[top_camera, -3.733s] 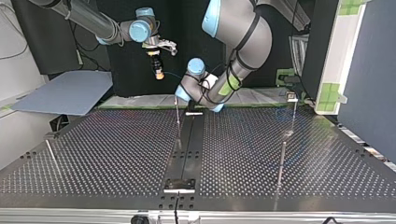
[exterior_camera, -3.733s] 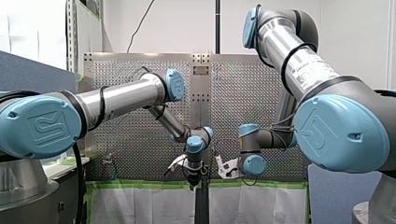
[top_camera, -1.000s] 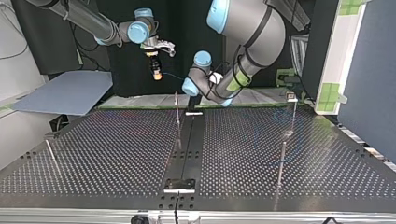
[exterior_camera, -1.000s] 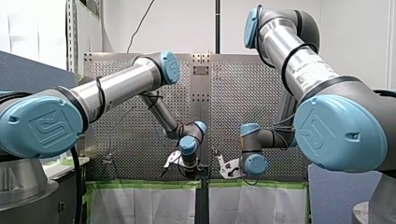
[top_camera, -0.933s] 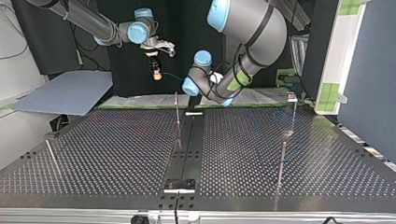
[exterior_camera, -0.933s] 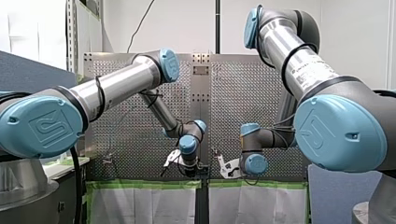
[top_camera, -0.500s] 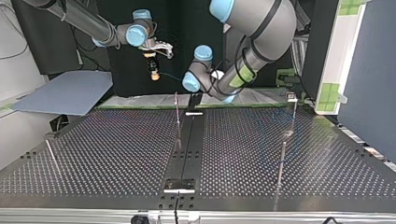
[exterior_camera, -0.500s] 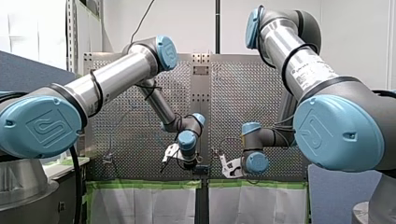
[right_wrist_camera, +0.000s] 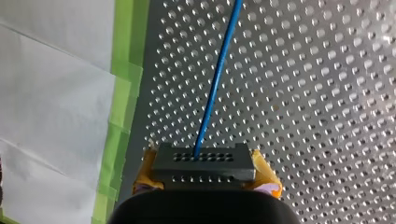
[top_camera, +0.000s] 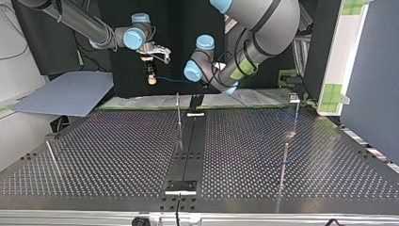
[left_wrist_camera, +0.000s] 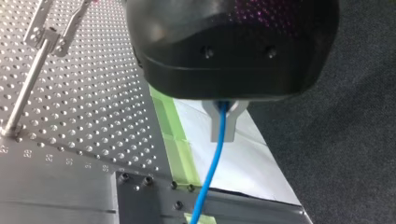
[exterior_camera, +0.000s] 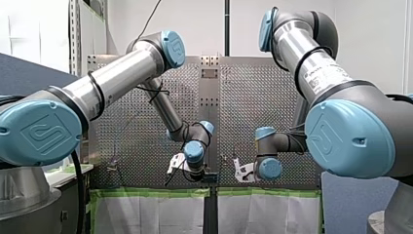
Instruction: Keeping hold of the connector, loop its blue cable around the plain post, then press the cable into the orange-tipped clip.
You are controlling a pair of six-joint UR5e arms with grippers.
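Up and toward the top view's left of the thin post (top_camera: pixel 179 113), the right gripper (top_camera: pixel 150 76) has drawn further away from that post over the last moments, its yellow pads clenched on the grey connector (right_wrist_camera: pixel 204 161). The left gripper (left_wrist_camera: pixel 222 133) has lifted a little too. It hangs just above and behind the post, metal fingers closed around the blue cable (left_wrist_camera: pixel 215 163), which runs on through them. Between the two grippers the cable now shows as a nearly straight line above the post, so the slack looks taken up. The loop is not yet made: the cable passes over the post, not around it. No orange tip can be picked out near the post, so the clip's place is unclear — pressing the cable in looks some way off.
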